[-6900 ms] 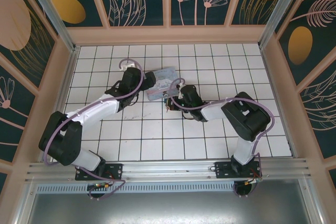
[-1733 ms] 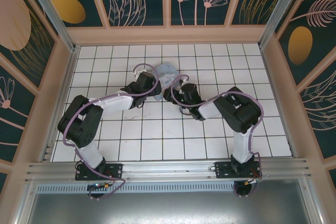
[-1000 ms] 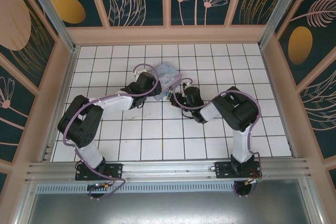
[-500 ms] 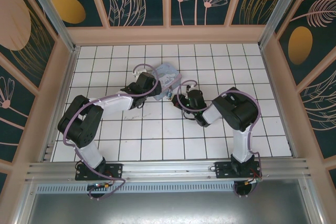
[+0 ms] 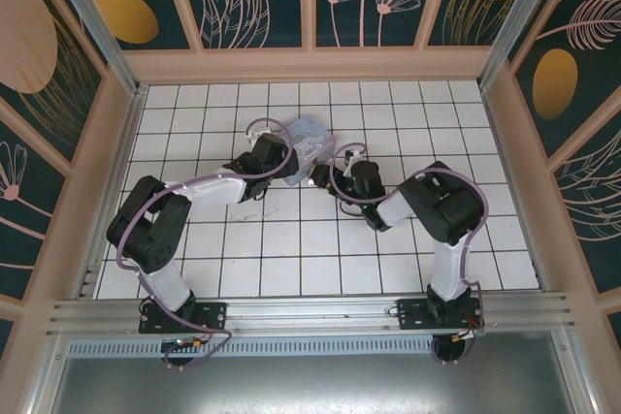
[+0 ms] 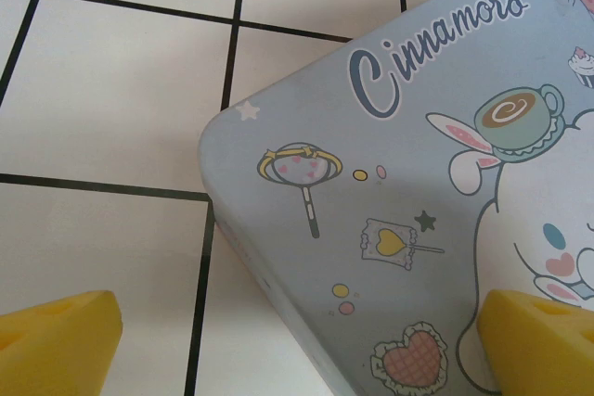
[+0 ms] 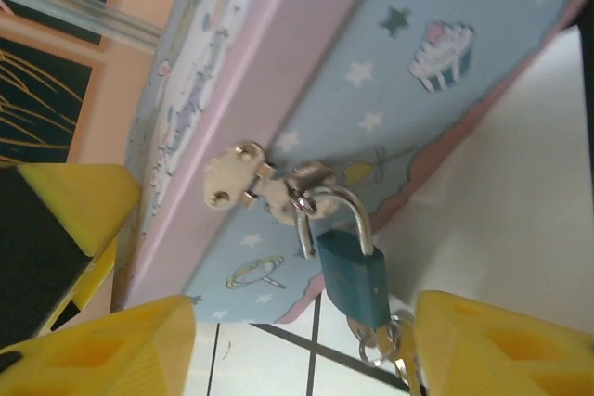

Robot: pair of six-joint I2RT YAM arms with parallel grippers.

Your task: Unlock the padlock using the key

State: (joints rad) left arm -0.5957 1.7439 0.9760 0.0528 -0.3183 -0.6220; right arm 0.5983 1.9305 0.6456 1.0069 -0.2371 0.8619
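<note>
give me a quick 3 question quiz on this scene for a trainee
1. True or false: the padlock hangs from the hasp on the box.
2. Where is the key? A) at the padlock's bottom end B) lying on the box lid C) on a tile, apart from the box
3. Fill in: the left pincer is ___.
Key: 1 true; 2 A; 3 open.
</note>
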